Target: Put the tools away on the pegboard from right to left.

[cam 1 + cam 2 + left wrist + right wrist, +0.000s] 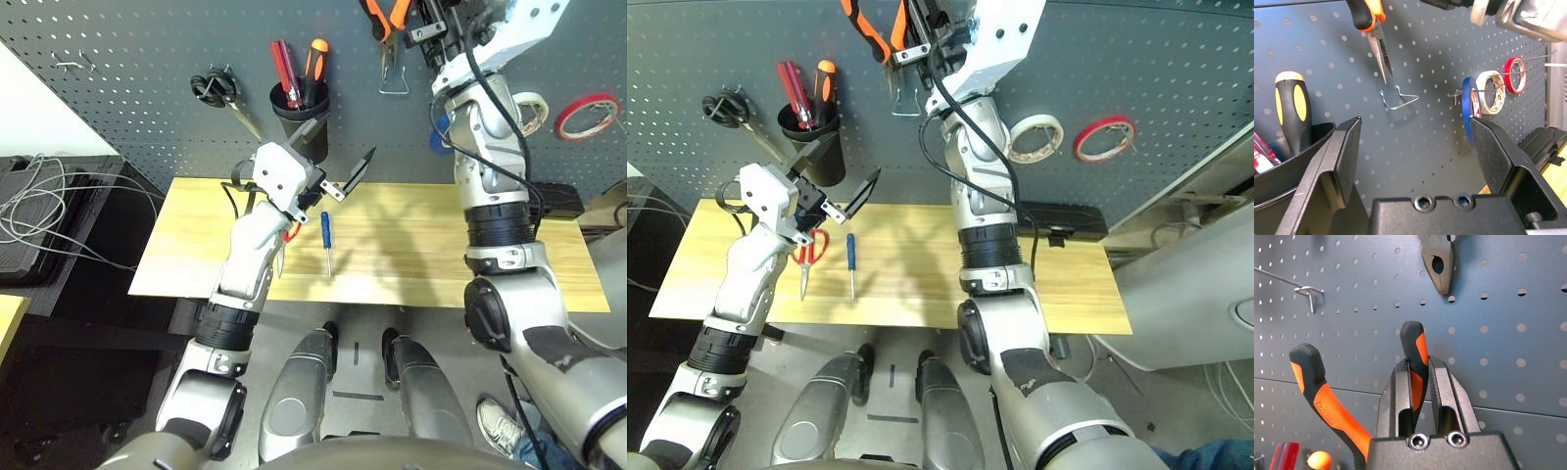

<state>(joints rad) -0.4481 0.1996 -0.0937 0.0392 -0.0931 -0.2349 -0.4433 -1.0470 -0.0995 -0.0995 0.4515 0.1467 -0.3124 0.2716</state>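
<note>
The right gripper is raised high against the pegboard, its two black fingers clamped on one handle of the orange-and-black-handled needle-nose pliers, whose other handle is splayed out beside the fingers. The pliers are held nose down, the tips just above a bent wire hook fixed in the pegboard's upper part. The blue tape roll is hung on a peg beside the right forearm, with a white tape roll and a red tape roll next to it toward the pegboard's right edge. The left gripper is held above the table's back edge, left of centre, with its fingers spread wide apart and nothing between them; it is pointed up toward the pegboard. Just below it, the slim blue-handled screwdriver is laid on the wooden table near the middle, handle toward the back edge. The red-handled scissors are laid just to its left, partly hidden by the left forearm. Behind the left gripper a black cup on the pegboard is filled with two larger screwdrivers, and black-handled scissors are hung to its left.
</note>
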